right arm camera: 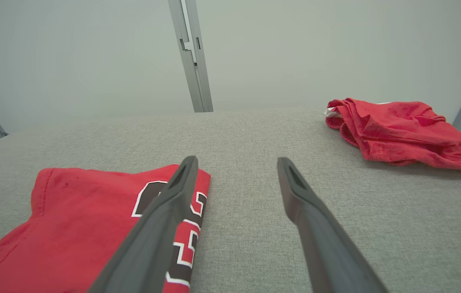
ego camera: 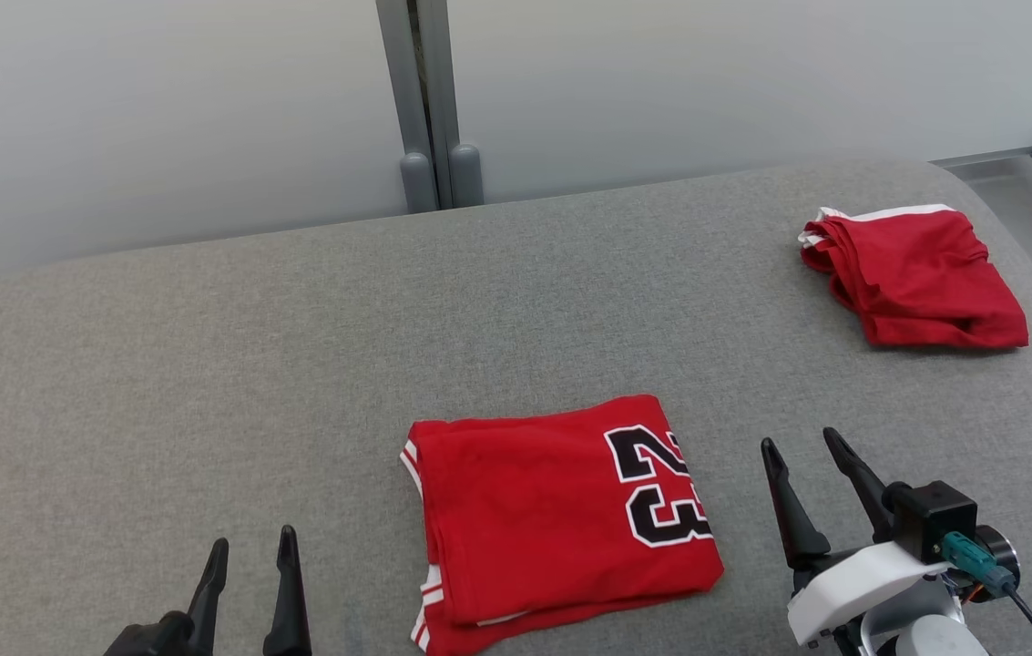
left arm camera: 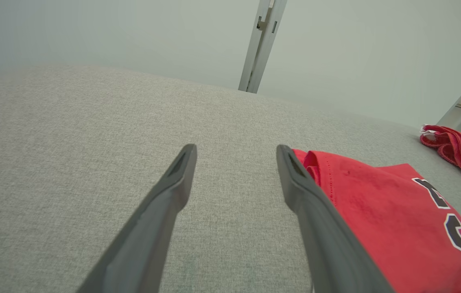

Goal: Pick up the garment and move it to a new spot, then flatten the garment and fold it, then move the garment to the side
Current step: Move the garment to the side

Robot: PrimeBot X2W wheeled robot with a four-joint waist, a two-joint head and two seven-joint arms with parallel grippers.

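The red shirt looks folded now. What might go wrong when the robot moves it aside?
The jersey shows loose stacked layers along its near edge; gripping only some of them could undo the fold.
Another red garment lies to the far right; the jersey, if dropped there, could land on it.

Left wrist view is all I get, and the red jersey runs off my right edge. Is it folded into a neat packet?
Observer: Yes, the head view shows the jersey as a folded rectangle, number 23 at its right end.
Operator: Where is the right gripper?
Observer: The right gripper is open and empty, just right of the jersey.
Operator: And that other red garment?
Observer: The second red garment is a loosely folded pile with a white band, far right on the grey surface.
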